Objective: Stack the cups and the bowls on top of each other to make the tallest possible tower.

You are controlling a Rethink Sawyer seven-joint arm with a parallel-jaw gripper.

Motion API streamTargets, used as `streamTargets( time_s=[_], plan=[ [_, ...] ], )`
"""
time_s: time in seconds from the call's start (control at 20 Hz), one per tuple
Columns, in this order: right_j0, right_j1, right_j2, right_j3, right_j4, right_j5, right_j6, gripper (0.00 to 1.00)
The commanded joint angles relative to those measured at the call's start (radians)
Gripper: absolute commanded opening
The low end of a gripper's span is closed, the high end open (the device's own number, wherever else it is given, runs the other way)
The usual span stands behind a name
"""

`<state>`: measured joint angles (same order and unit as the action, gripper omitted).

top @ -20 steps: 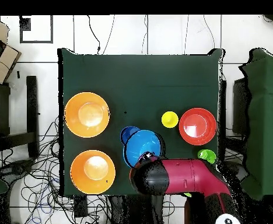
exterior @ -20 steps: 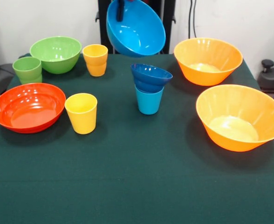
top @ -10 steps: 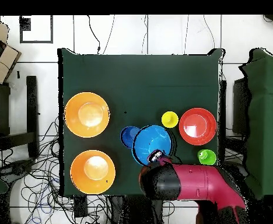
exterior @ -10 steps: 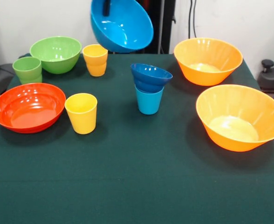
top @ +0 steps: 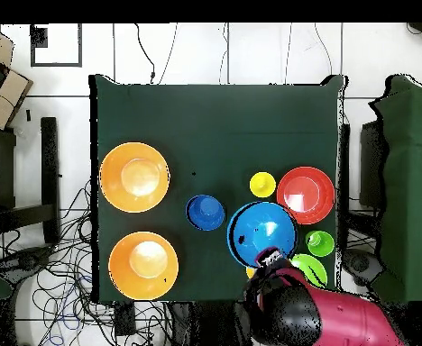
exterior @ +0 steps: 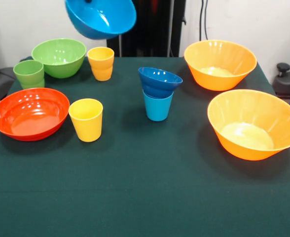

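Note:
My gripper (top: pixel 270 259) is shut on the rim of the medium light blue bowl (exterior: pixel 100 17), which hangs tilted high above the table's far left part, over the far yellow cup (exterior: pixel 101 63) and beside the green bowl (exterior: pixel 59 57). In the overhead view this bowl (top: pixel 261 232) hides most of that yellow cup. The small dark blue bowl (exterior: pixel 160 81) sits on the upright light blue cup (exterior: pixel 158 106) near the table's middle. The wide red-orange bowl (exterior: pixel 30 113) rests at the left with the near yellow cup (exterior: pixel 86 119) beside it.
A green cup (exterior: pixel 29 74) stands left of the green bowl. Two large orange bowls (exterior: pixel 220 64) (exterior: pixel 254 123) fill the right side. The red arm (top: pixel 327 320) reaches in over the table edge in the overhead view.
The gripper has carried the light blue bowl leftward in the front view, away from above the blue stack to over the far yellow cup. Nothing on the table moved.

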<state>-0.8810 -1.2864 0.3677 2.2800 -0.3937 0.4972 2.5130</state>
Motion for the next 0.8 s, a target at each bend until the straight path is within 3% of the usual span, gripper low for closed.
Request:
streamTargets(
  time_s=[0.05,0.2,0.5,0.8],
  plan=[
    [-0.158,-0.118,0.181,0.252,0.097,-0.118,-0.343,0.0],
    [-0.251,-0.153,0.244,0.319,0.121,-0.157,-0.384,0.0],
    [-0.442,-0.175,0.358,0.434,0.081,-0.256,-0.407,0.0],
    [-0.615,-0.157,0.4,0.493,-0.082,-0.323,-0.373,0.0]
  ],
)
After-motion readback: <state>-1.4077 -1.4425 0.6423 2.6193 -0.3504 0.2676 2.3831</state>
